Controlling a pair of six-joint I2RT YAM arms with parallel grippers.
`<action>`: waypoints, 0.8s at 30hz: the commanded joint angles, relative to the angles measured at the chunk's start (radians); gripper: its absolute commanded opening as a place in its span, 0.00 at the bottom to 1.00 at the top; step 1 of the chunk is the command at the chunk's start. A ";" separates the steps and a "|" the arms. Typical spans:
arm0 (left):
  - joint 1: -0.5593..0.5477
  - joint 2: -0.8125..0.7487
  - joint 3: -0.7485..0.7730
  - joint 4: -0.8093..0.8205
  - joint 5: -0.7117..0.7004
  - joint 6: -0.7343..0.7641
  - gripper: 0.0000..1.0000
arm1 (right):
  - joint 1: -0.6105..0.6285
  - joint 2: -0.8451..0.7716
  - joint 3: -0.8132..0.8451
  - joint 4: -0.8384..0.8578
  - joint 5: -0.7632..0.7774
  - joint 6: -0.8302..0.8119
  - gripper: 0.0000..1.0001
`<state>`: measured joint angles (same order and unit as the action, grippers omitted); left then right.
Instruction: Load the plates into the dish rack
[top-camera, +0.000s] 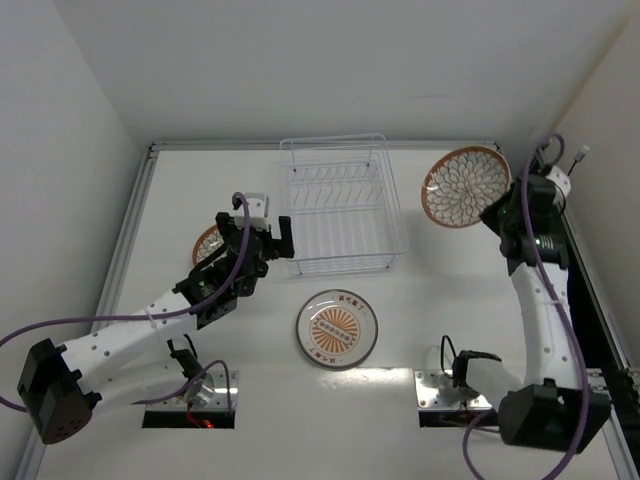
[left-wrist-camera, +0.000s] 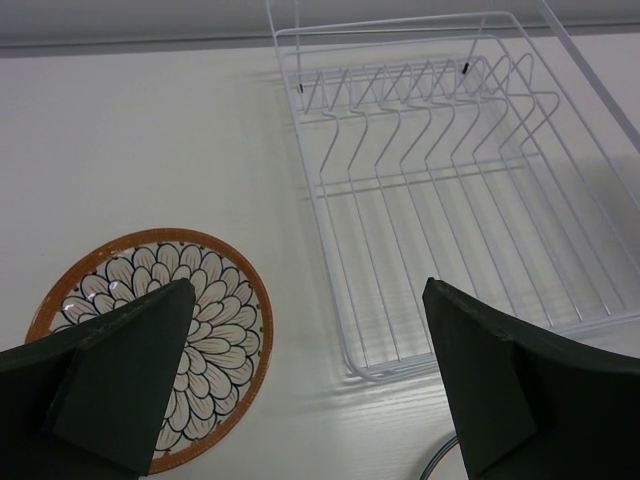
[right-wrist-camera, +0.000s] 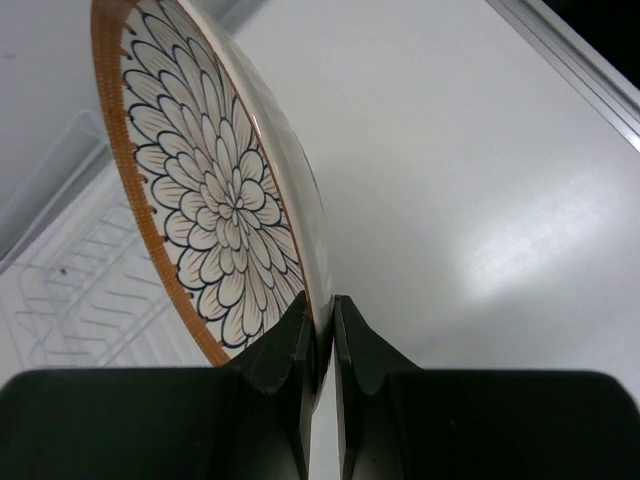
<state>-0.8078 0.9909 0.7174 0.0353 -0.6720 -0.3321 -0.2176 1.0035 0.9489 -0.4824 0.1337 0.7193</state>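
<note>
The white wire dish rack (top-camera: 340, 205) stands at the table's middle back with no plates in it. My right gripper (top-camera: 499, 207) (right-wrist-camera: 322, 322) is shut on the rim of a petal-patterned plate (top-camera: 464, 186) (right-wrist-camera: 205, 195) with an orange border, holding it tilted up on edge to the right of the rack. A plate with an orange sunburst centre (top-camera: 337, 328) lies flat in front of the rack. Another petal-patterned plate (top-camera: 207, 243) (left-wrist-camera: 200, 330) lies flat left of the rack, partly under my left arm. My left gripper (top-camera: 277, 236) (left-wrist-camera: 308, 292) hangs open between that plate and the rack's (left-wrist-camera: 450, 180) near-left corner, holding nothing.
A metal rail (top-camera: 130, 230) runs along the table's left edge and white walls close in the back and sides. A black strip (top-camera: 590, 290) borders the right edge. The rack's upright prongs (left-wrist-camera: 420, 95) line its far side in the left wrist view.
</note>
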 joint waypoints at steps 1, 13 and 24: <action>0.009 -0.040 0.039 0.008 -0.058 0.008 1.00 | 0.174 0.087 0.220 0.157 0.171 0.008 0.00; 0.009 -0.040 0.057 -0.011 -0.078 0.018 1.00 | 0.555 0.645 0.737 -0.005 0.653 -0.188 0.00; 0.009 -0.049 0.057 -0.011 -0.078 0.018 1.00 | 0.649 0.859 0.956 0.025 0.892 -0.372 0.00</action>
<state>-0.8078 0.9649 0.7341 0.0044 -0.7410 -0.3187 0.4118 1.8763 1.7935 -0.6193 0.8520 0.4263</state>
